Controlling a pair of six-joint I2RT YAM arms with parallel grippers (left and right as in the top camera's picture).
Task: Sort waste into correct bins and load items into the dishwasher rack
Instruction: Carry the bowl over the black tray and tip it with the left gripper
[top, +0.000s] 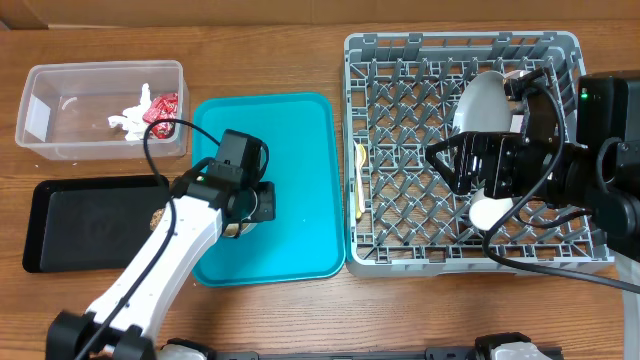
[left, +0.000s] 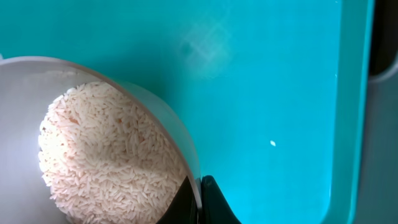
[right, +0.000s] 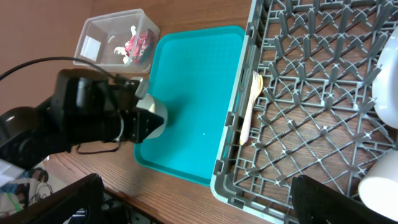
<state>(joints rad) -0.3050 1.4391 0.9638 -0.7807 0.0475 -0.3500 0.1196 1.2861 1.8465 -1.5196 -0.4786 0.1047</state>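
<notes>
My left gripper (top: 247, 208) is shut on the rim of the small grey bowl (left: 168, 118), which is full of white rice grains (left: 106, 155), over the teal tray's left side. The pinch shows in the left wrist view (left: 200, 200). The bowl also shows in the right wrist view (right: 157, 117). My right gripper (top: 445, 165) is open and empty over the dishwasher rack (top: 400, 258). The rack holds a pale plate (top: 482, 100) on edge, a white cup (top: 490, 212) and a yellow spoon (top: 358, 185) with the fork (right: 254, 84) at its left side.
The teal tray (top: 300, 150) lies between the bins and the rack, with one loose grain (left: 272, 144) on it. The clear tub (top: 50, 95) at the back left holds a white tissue (top: 128, 120) and a red wrapper (top: 162, 106). The black tray (top: 90, 225) lies in front of it.
</notes>
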